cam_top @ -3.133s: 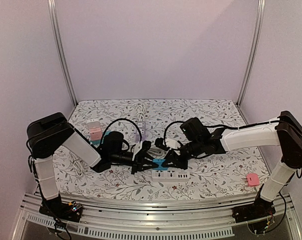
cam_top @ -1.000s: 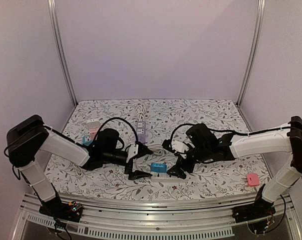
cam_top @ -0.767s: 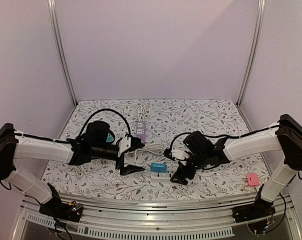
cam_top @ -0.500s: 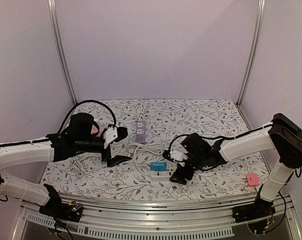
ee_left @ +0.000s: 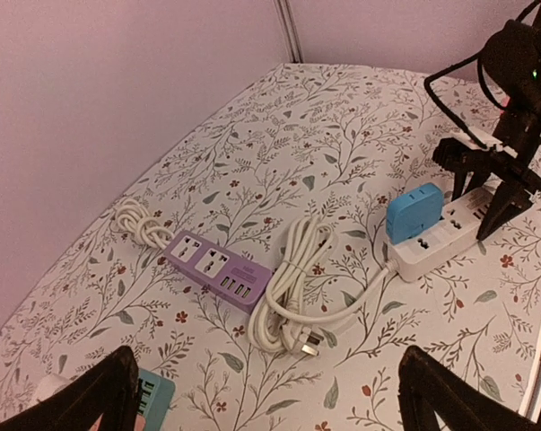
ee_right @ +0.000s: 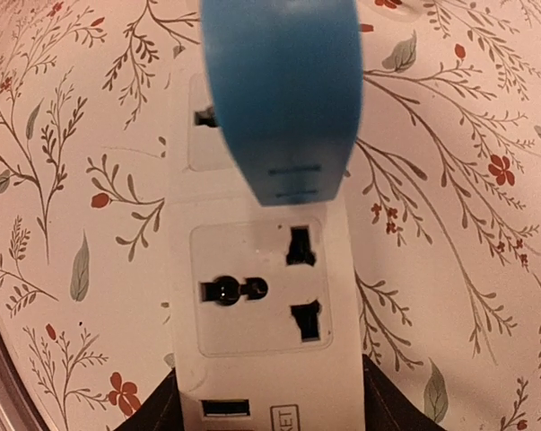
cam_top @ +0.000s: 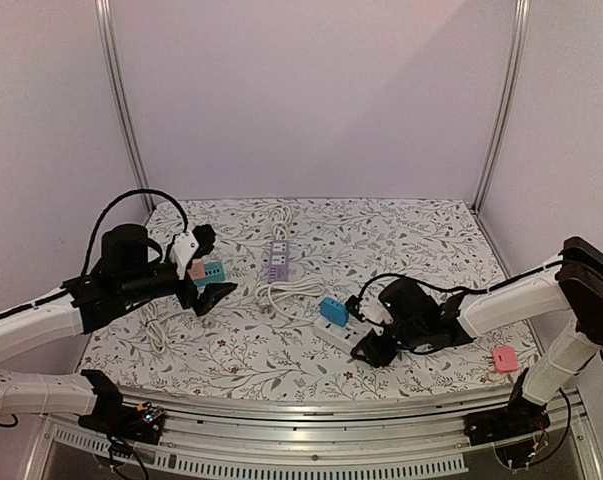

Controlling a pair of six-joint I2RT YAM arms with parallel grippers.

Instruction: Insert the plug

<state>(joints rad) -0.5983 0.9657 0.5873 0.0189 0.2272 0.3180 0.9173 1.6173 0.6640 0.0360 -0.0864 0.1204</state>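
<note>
- The blue plug (cam_top: pixel 332 311) sits in the white power strip (cam_top: pixel 343 338), at the end of the strip that points toward the far-left corner of the tabletop (cam_top: pixel 421 240).
- The strip lies at a slant close to the near edge, a little right of the middle.
- The right gripper (cam_top: pixel 366 342) is clasped on the strip's other end. In the right wrist view, one dark finger lies against each long side of the strip.
- In that same view, an unused socket lies between the plug and the gripper. A USB port shows just past that socket, on the gripper's side.
- The left gripper (cam_top: pixel 209 268) hangs above the tabletop by the left edge, well apart from the plug. Its fingers are spread wide with nothing between them.
- A purple power strip (cam_top: pixel 279 259) lies toward the far edge, about midway across, with its cord trailing to the far edge.
- A coiled white cord (cam_top: pixel 286 293) lies just on the near side of the purple strip, and it runs on to the white strip.
- A pink plug sits on a teal power strip near the left edge, below the left gripper.
- A small pink object (cam_top: pixel 505 359) lies near the near-right corner.
</note>
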